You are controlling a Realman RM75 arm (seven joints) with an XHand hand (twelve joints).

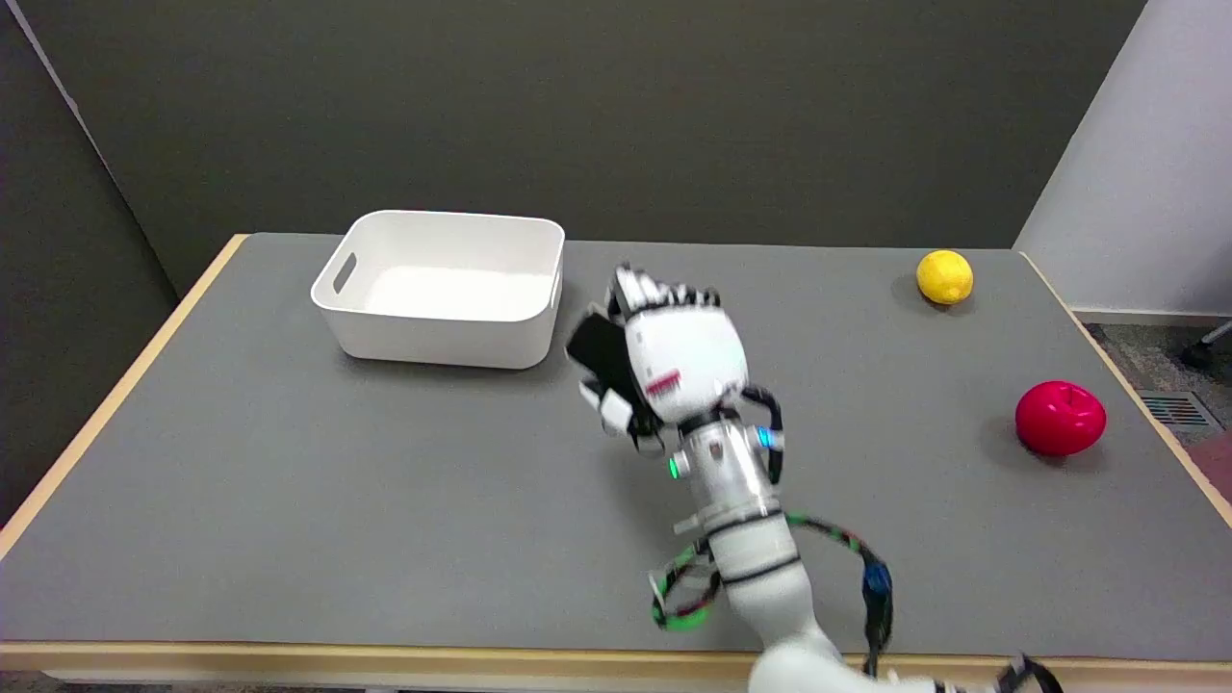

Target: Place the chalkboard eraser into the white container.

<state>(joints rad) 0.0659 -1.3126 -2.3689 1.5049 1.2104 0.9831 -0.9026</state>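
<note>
I hold the eraser [599, 351] in the right hand [674, 361], fingers wrapped around it, lifted just right of the white container [443, 289], so it clears the rim.

The chalkboard eraser [599, 354] is a dark, flat block, tilted and blurred, held in the fingers of the right hand [674, 361] above the bench. The white container [445, 289], an open rectangular tub with a slot handle in its left wall, stands upright at the eraser's ten o'clock, apart from it.
</note>
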